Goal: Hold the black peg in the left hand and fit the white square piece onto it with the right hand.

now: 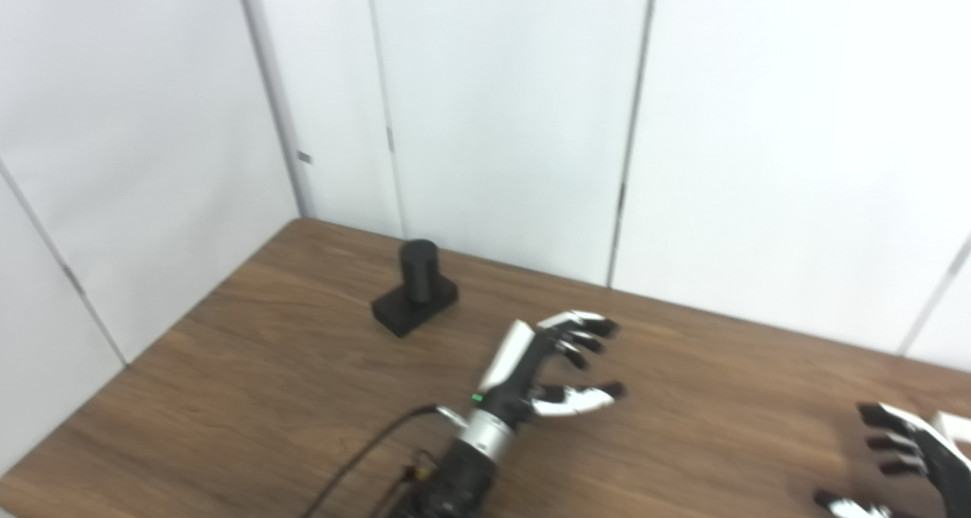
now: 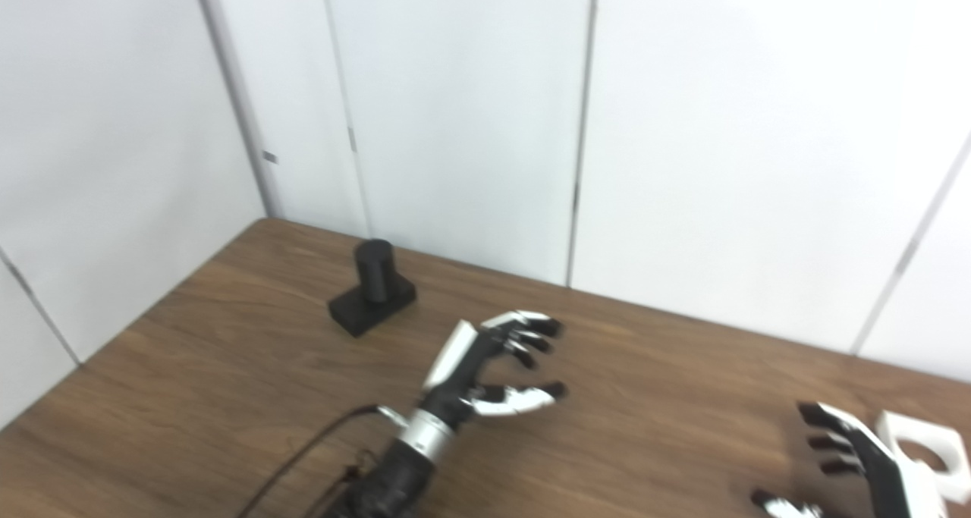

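Peg (image 1: 416,269) black, upright on its square black base, standing at the far left of the bench (image 1: 250,397) close to the white wall panels (image 1: 501,108); nothing touches it. My left hand (image 1: 548,366) hangs over mid-bench, well apart from the peg and to its right, fingers (image 1: 588,324) spread and lightly curled, thumb out below them, holding nothing. I judge that posture a ready one: the spread is wide enough to wrap the peg's shaft or base once I reach back and left. White square piece (image 2: 922,446) lies flat at the near right edge of the bench, its round hole facing up, far from the peg. My right hand (image 2: 857,465) sits just beside it on its left, dark fingertips apart and pointing away from the piece, empty; partly cut off by the frame edge, so whether it touches the piece I cannot tell. A black cable (image 1: 364,457) trails from my left wrist toward the bottom edge. By my reading neither grasp has begun: peg first, left side, then the piece.
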Available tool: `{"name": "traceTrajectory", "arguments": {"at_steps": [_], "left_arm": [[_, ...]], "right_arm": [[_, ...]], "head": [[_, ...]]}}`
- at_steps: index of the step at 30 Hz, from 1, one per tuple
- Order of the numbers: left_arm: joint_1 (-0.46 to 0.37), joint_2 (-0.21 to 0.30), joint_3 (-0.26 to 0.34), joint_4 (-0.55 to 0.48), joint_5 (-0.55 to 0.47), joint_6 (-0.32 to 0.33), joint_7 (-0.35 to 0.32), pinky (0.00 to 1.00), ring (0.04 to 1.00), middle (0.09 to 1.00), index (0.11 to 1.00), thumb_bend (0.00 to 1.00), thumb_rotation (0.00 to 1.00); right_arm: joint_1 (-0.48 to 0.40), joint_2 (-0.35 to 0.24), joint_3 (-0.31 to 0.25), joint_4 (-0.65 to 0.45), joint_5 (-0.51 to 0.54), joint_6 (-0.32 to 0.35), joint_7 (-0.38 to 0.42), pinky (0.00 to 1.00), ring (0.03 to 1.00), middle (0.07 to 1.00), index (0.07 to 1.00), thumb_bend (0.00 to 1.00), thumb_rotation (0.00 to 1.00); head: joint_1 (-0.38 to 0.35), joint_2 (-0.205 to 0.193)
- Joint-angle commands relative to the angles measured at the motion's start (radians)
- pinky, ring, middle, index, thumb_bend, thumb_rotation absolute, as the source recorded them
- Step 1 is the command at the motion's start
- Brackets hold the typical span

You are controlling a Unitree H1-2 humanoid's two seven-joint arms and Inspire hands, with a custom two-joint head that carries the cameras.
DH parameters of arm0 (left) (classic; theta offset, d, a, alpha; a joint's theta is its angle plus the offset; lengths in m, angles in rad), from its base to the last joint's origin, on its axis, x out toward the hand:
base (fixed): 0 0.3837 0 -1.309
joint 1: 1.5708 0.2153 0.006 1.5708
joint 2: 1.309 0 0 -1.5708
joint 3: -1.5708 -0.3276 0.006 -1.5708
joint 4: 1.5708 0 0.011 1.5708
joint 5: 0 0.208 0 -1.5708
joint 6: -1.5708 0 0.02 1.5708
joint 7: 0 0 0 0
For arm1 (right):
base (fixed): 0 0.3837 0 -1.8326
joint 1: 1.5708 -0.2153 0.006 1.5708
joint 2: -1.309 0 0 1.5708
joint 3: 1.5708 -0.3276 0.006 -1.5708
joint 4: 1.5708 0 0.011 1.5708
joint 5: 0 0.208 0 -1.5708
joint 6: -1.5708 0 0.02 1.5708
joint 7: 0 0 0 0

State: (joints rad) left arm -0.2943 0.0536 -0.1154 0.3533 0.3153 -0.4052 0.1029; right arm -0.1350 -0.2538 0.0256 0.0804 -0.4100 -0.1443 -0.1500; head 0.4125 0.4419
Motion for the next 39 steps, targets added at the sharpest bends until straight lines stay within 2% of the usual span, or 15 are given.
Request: {"name": "traceTrajectory", "arguments": {"at_steps": [1,5,13,22,26,31,33,39], "left_arm": [[0.013,-0.013,-0.012,0.025,0.021,-0.009,0.026,0.56,0.683,0.741,0.710,0.73,0.16],[0.008,-0.015,-0.012,0.038,0.030,-0.014,0.030,0.56,0.688,0.740,0.705,0.74,0.17],[0.010,-0.009,-0.016,0.018,0.041,0.000,0.032,0.56,0.689,0.737,0.695,0.74,0.19],[-0.006,0.005,0.007,-0.032,-0.011,0.018,0.004,0.53,0.656,0.714,0.703,0.79,0.12],[-0.017,0.050,0.011,-0.104,0.019,0.079,-0.027,0.55,0.659,0.703,0.696,0.80,0.10],[-0.026,0.126,0.007,-0.186,0.060,0.160,-0.084,0.54,0.678,0.715,0.700,0.82,0.12],[-0.028,0.162,0.014,-0.217,0.054,0.183,-0.106,0.52,0.673,0.718,0.703,0.82,0.11],[-0.018,0.209,0.048,-0.272,0.051,0.221,-0.113,0.52,0.659,0.715,0.708,0.81,0.10]], "right_arm": [[-0.028,-0.012,-0.012,-0.042,-0.023,-0.011,-0.020,0.55,0.651,0.722,0.717,0.71,0.00],[-0.024,-0.006,-0.012,-0.060,-0.053,-0.008,-0.024,0.54,0.617,0.695,0.710,0.72,0.00],[-0.019,0.003,-0.011,-0.098,-0.062,0.027,-0.002,0.51,0.625,0.698,0.708,0.72,0.00],[-0.022,0.010,-0.011,-0.132,-0.068,0.059,0.015,0.51,0.626,0.692,0.698,0.73,0.00],[-0.024,0.008,-0.013,-0.142,-0.068,0.063,0.020,0.51,0.621,0.689,0.695,0.73,0.00],[-0.024,0.006,-0.015,-0.154,-0.063,0.066,0.028,0.49,0.600,0.673,0.684,0.74,0.00],[-0.024,0.005,-0.017,-0.162,-0.060,0.077,0.037,0.50,0.608,0.680,0.687,0.74,0.00],[-0.026,0.002,-0.025,-0.171,-0.060,0.098,0.042,0.50,0.611,0.687,0.689,0.75,0.00]], "head": [[0.000,0.000],[0.000,0.000],[-0.005,0.006],[-0.004,0.010],[-0.001,0.009],[0.002,0.009],[0.005,0.009],[0.014,0.011]]}}
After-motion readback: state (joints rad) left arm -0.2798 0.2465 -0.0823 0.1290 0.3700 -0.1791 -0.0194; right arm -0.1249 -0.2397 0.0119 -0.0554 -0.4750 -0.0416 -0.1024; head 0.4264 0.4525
